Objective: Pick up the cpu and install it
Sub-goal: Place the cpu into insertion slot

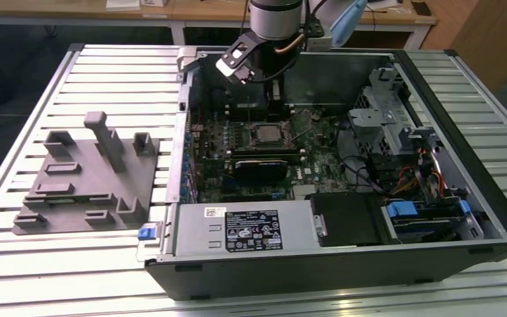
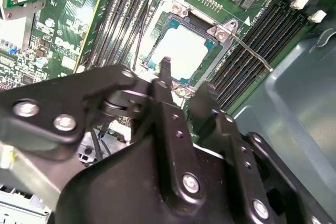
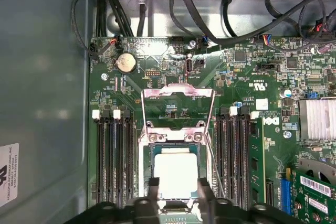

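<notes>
A slatted aluminium table point(image 1: 51, 277) carries an open black computer case point(image 1: 324, 274). A grey blocky plastic fixture plate point(image 1: 86, 191) lies just beside the case on the exterior view's left. Inside the case a green motherboard point(image 1: 311, 162) lies flat. The small square silvery-topped cpu point(image 3: 176, 174) sits in the motherboard's socket, with the hinged metal frame point(image 3: 178, 109) flipped open. The black gripper point(image 3: 178, 183) hangs over the cpu towards the case's far wall, empty, fingers apart.

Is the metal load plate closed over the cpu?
No, in the first wrist view the load plate is flipped open and the cpu lies uncovered.
</notes>
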`<state>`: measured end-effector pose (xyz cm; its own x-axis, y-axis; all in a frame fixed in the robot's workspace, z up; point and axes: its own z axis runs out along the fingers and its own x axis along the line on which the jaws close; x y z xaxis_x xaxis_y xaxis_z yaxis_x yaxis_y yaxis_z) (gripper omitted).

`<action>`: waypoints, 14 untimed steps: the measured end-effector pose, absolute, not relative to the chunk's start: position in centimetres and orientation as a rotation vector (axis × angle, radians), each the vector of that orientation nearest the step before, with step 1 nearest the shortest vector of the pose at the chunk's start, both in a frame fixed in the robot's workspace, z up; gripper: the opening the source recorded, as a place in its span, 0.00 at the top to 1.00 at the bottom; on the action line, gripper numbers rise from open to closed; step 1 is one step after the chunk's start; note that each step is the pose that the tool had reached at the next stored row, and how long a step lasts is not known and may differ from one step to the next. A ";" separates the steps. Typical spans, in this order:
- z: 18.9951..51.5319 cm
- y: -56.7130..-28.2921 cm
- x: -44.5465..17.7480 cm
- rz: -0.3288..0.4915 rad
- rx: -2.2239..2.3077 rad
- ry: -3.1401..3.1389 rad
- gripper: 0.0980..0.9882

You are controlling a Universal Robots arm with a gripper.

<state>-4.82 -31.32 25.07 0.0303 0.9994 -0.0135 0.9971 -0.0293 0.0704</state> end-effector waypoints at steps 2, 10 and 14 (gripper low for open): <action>25.1 -31.3 -4.8 0.061 2.211 2.146 0.71; 25.1 -31.3 -4.8 0.061 2.211 2.146 0.99; 25.1 -31.3 -4.8 0.061 2.211 2.146 0.99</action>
<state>-4.82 -31.32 25.11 0.0303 0.9994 -0.0136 0.9971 -0.0293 0.0705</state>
